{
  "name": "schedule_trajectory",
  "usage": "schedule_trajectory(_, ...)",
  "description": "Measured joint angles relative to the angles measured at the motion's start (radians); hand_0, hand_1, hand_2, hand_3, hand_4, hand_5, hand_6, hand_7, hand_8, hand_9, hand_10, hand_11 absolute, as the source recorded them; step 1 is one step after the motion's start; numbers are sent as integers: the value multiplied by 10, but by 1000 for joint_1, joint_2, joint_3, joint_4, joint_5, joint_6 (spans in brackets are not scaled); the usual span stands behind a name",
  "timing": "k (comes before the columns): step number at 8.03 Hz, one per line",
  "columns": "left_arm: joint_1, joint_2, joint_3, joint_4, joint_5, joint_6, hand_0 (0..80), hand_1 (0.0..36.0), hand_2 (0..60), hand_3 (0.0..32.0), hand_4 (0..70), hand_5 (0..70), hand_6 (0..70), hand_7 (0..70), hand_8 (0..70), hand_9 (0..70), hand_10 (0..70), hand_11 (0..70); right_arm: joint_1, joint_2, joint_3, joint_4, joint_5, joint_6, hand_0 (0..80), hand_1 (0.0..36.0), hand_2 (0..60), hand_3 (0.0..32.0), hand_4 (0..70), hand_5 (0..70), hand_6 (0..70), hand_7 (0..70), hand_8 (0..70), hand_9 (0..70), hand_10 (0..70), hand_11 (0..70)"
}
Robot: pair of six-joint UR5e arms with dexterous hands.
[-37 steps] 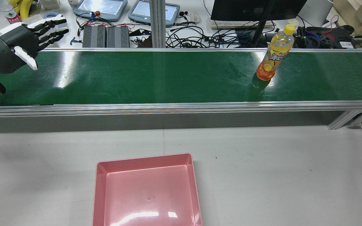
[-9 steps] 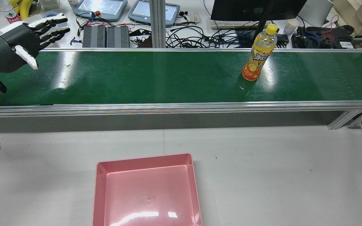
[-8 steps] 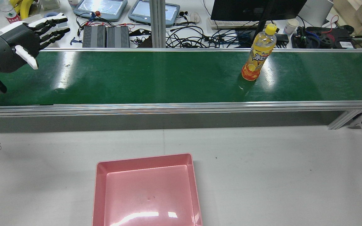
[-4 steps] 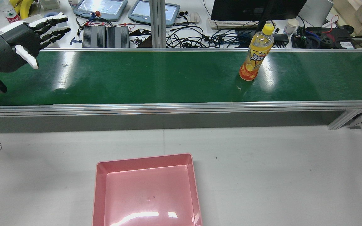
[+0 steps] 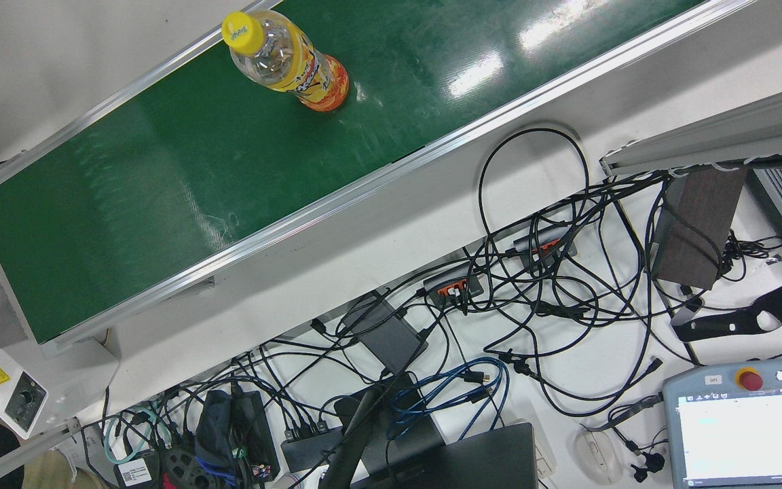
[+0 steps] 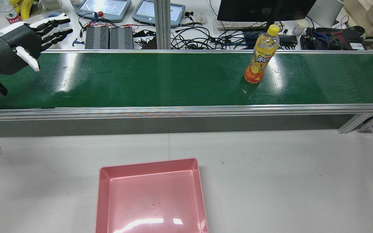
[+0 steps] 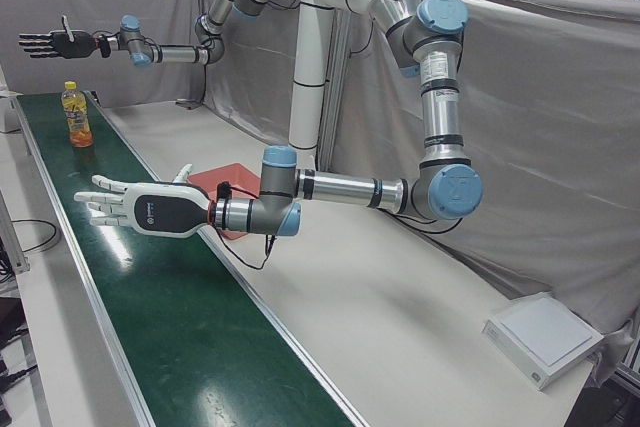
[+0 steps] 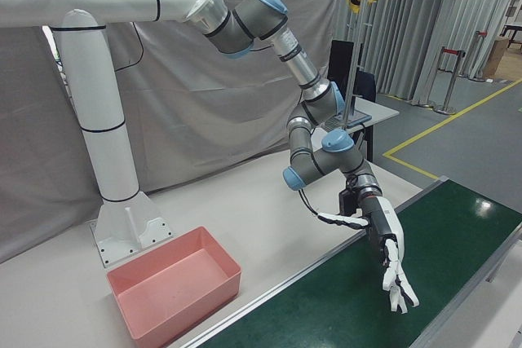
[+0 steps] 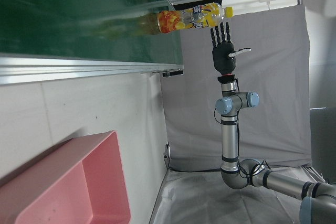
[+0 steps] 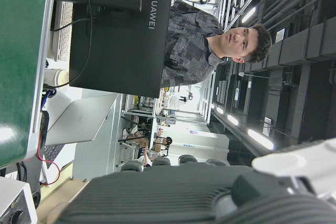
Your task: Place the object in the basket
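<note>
An orange drink bottle (image 6: 259,58) with a yellow cap stands upright on the green belt (image 6: 141,81), right of its middle; it also shows in the front view (image 5: 296,64) and far off in the left-front view (image 7: 76,117). The pink basket (image 6: 147,164) sits empty on the grey table, nearer than the belt. My left hand (image 6: 11,48) hovers open over the belt's left end, fingers stretched forward, far from the bottle (image 9: 189,18). My right hand (image 7: 55,43) is open too, held high beyond the bottle at the belt's other end (image 9: 224,51).
Beyond the belt is a desk with tangled cables (image 5: 533,285), a monitor (image 6: 264,9) and teach pendants (image 6: 105,8). A person (image 10: 210,40) stands behind the monitor. A white control box (image 5: 21,397) sits at the belt's end. The arms' pedestal (image 8: 122,226) stands behind the basket (image 8: 220,254).
The bottle has ridden the belt steadily to the left, toward the middle. My left hand has stayed almost still, open over the belt's left end.
</note>
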Motion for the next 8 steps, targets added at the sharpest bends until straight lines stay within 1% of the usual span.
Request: schedule_trajectory(8, 1, -3, -3, 2, 0, 1, 603, 26, 0, 22, 126, 165, 4, 7, 88, 120, 22, 46, 0, 0, 0, 0, 0, 0, 0, 0, 0, 0, 0, 0, 0, 0, 0, 0, 0, 0)
